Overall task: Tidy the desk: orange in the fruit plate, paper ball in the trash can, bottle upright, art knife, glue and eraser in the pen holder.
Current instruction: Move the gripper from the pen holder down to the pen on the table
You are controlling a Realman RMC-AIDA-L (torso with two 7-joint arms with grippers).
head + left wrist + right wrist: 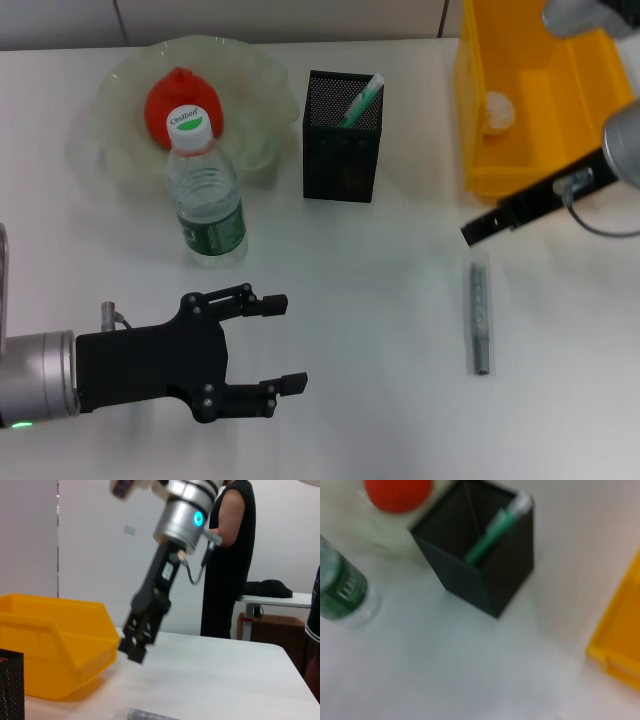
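At the near left corner of the worktop (pixel 400 420) my left gripper (pixel 285 342) hovers with its two black fingers (pixel 268 302) spread apart and nothing between them, pointing toward the right edge. Beyond it, toward the far left corner, the fruit plate (pixel 255 75) sits with the orange (pixel 175 95) resting inside it. The bottle (pixel 207 200) stands upright on its base, white cap on top, at the plate's near rim; whether it touches the plate I cannot tell. Just to the right of the plate, near the middle of the far edge, stands the pen holder (pixel 342 150), and the art knife (pixel 362 100) leans inside it, its whitish tip sticking up above the mesh rim. Further right, lying flat on the bare worktop and well apart from the pen holder, is the glue (pixel 480 315), its length running from the far side toward the near side. Above its far end my right gripper (pixel 478 230) hangs in the air, tilted down toward the glue without touching it; I cannot tell how its fingers stand. Behind that arm, in the far right corner, the trash can (pixel 485 160) holds the paper ball (pixel 498 110), a pale crumpled lump on its yellow floor.
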